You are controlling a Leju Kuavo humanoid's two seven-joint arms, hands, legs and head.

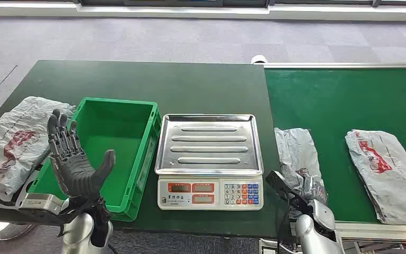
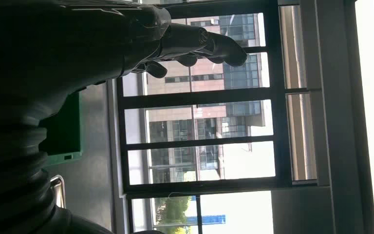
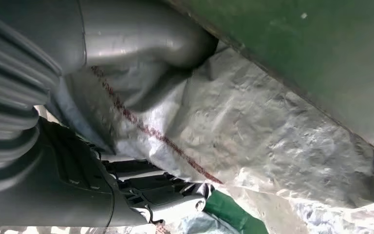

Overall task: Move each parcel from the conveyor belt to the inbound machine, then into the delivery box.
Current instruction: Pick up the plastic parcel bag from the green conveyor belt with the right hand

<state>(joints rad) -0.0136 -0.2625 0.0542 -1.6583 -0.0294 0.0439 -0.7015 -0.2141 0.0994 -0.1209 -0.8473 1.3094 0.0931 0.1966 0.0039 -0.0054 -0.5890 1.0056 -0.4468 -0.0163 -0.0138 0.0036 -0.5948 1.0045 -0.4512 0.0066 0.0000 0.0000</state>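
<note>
A crumpled grey parcel [image 1: 295, 152] lies at the left end of the green conveyor belt [image 1: 343, 98]. My right hand [image 1: 296, 194] grips its near end; in the right wrist view the thumb [image 3: 141, 46] presses one side of the parcel [image 3: 258, 131] and the fingers [image 3: 163, 195] curl around the other. A second parcel [image 1: 385, 170], white with red print, lies further right on the belt. My left hand [image 1: 75, 161] is raised with its fingers spread, holding nothing, above the near left corner of the green delivery box [image 1: 137, 114]. The scale, serving as the inbound machine [image 1: 209, 159], has a bare steel tray.
Another white and red parcel [image 1: 8, 145] lies on the dark green table [image 1: 153, 79] left of the box. In the left wrist view my left hand [image 2: 195, 44] stretches out before windows, beside the box wall [image 2: 63, 131].
</note>
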